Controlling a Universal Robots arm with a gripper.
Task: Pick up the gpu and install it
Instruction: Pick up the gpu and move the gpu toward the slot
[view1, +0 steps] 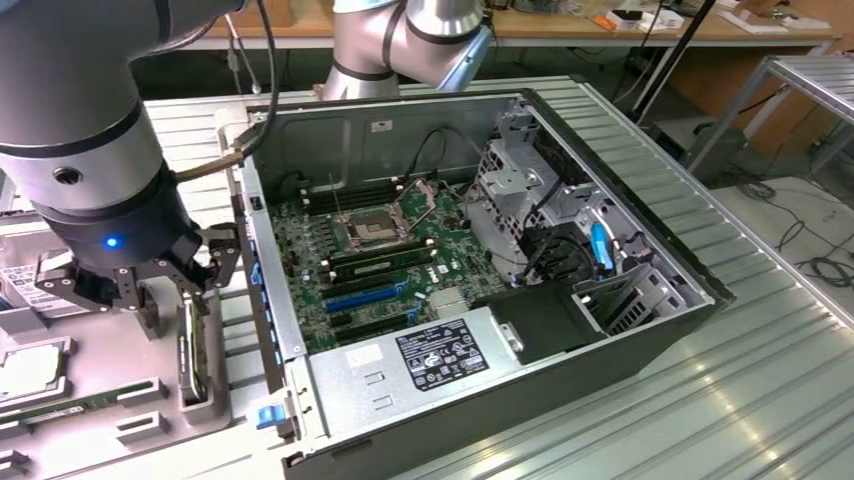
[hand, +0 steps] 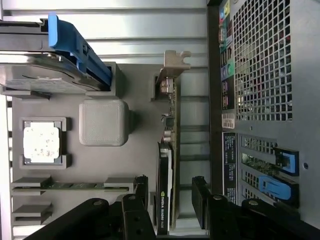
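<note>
My gripper (hand: 170, 184) is spread wide and holds nothing. Its two black fingers (hand: 141, 192) straddle the gpu (hand: 167, 150), one on each face. There is a sliver of gap on both sides, so I see no contact. In the exterior view the gripper (view1: 178, 295) hangs right over the gpu (view1: 191, 350), at the view's left of the case (view1: 641, 330).

The gpu stands on edge in a slot of the grey tray (hand: 140, 90). Its black cooler faces one finger and its green board faces the other. Its silver bracket (hand: 172, 62) is at the end away from my fingers.

On the cooler side the nearest thing is a raised grey block (hand: 103, 122), set apart from the card by bare tray floor. Beyond the block lie the cpu (hand: 42, 142) in its pocket, the memory stick (hand: 75, 186) in its clips, and the drive (hand: 50, 70) with its blue rail.

On the board side room is tighter. A narrow strip of ribbed table (hand: 192, 115) is all that separates the card from the case's rear wall (hand: 265, 100), with its vent grille and slot covers. My finger on that side sits in that strip, near the wall.

In the exterior view the case lies open on its side, its motherboard (view1: 387, 240) exposed.
</note>
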